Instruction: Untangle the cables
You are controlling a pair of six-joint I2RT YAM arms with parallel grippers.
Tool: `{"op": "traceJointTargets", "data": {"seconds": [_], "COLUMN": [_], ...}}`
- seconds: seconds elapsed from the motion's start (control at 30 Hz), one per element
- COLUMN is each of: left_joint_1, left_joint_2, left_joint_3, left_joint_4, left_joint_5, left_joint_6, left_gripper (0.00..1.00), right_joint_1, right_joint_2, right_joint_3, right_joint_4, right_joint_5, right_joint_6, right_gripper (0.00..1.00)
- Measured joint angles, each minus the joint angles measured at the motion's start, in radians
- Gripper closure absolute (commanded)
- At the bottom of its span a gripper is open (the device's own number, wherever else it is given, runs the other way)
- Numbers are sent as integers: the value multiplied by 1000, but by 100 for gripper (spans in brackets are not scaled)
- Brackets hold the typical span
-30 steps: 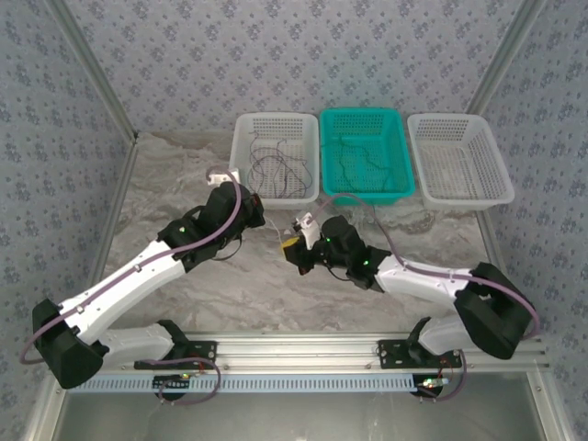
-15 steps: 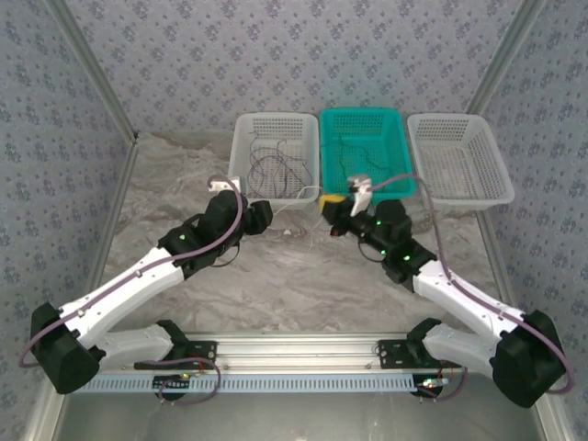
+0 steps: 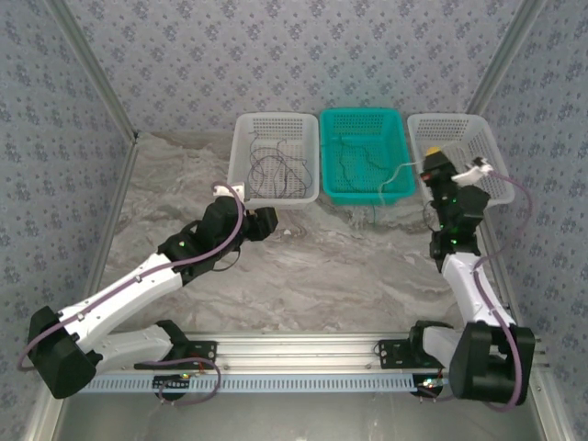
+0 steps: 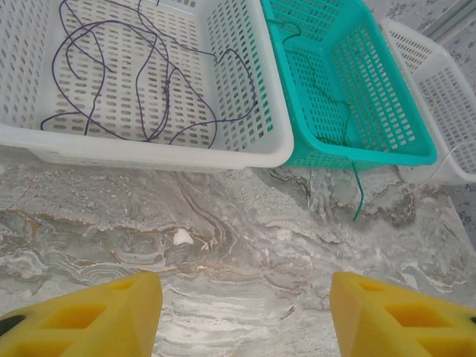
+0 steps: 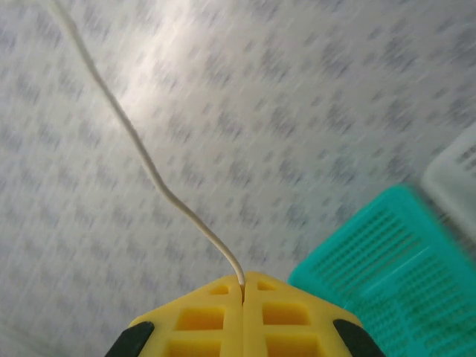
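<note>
Dark cables (image 4: 166,85), thread-thin, lie looped and crossed over one another in the left white basket (image 4: 149,152), at about 11 o'clock from the left gripper (image 4: 245,297) in its wrist view. That gripper's yellow fingers (image 4: 89,312) stand apart with nothing between them, well above the marbled table (image 4: 245,223) and just short of the basket's near wall. I judge the left arm the nearer one for that bundle.

Centre: the teal basket (image 4: 357,152) sits close beside the left one. A green cable (image 4: 357,190) wanders along its floor, climbs the near rim and hangs down to the table at roughly 1 o'clock from the left gripper, its long axis running 12 to 6.

Right: the right gripper (image 5: 242,286) is pressed together on the end of a pale cable (image 5: 152,175), which leaves the fingertips toward 11 o'clock in the wrist view. From above, this gripper is raised over the left part of the right white basket (image 3: 446,118). The strand trails from it toward 9 o'clock past the teal basket's right corner, then drops toward 6. I cannot place its free end.

Judgement: the basket lies under the gripper but the cable's length lies at 9 o'clock, so it needs carrying toward 3 before release, or it may drape over the rim.
</note>
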Motion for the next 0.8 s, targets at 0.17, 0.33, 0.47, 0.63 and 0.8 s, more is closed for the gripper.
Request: {"op": "traceJointTargets", "data": {"seconds": [0.17,0.33,0.47,0.63,0.8], "left_joint_1": [0,-1,-1,-1,-1], "left_joint_2": [2,14,21,24,49], "left_joint_3": [0,0,0,0,0], "left_joint_4": [10,20,26,37,61], "left_joint_5": [11,19,29,30,38], "left_joint_6": [0,0,0,0,-1], "left_gripper": [38,38,37,37,37], "right_joint_1": [-194,-267,-295,-309,-318], "right_joint_2": [231,495,595,623,624], "right_joint_3": [21,136,220,302,312], "right_joint_4": [225,416,476,541,578], "right_joint_5": [-46,-90,-114,-154,-216], "right_joint_6": [257,464,510,487,444], "right_gripper": [100,100,100,100,100]}}
